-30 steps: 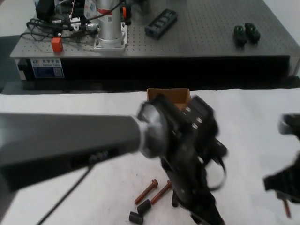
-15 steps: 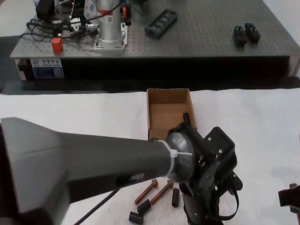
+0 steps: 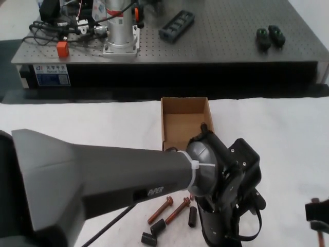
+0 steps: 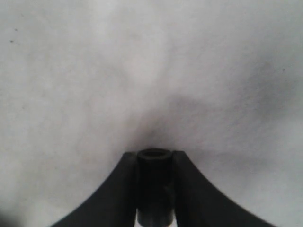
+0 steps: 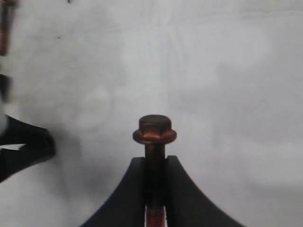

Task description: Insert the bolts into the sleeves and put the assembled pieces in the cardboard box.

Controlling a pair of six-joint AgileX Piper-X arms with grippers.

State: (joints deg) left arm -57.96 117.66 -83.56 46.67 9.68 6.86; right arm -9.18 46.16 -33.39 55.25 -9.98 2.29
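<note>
left gripper (image 4: pixel 155 160) seemingly clasps sleeve (image 4: pixel 154 189), right gripper (image 5: pixel 155 163) bolt (image 5: pixel 154 130).

White cloth (image 3: pixel 77 123) covers the counter; at 12 o'clock a perforated plate (image 3: pixel 226 46) carries a metal post (image 3: pixel 120 25) and black tray (image 3: pixel 176 25), an orange block (image 3: pixel 62 48) at 10 o'clock, two dark pieces (image 3: pixel 270 37) at 2 o'clock
</note>
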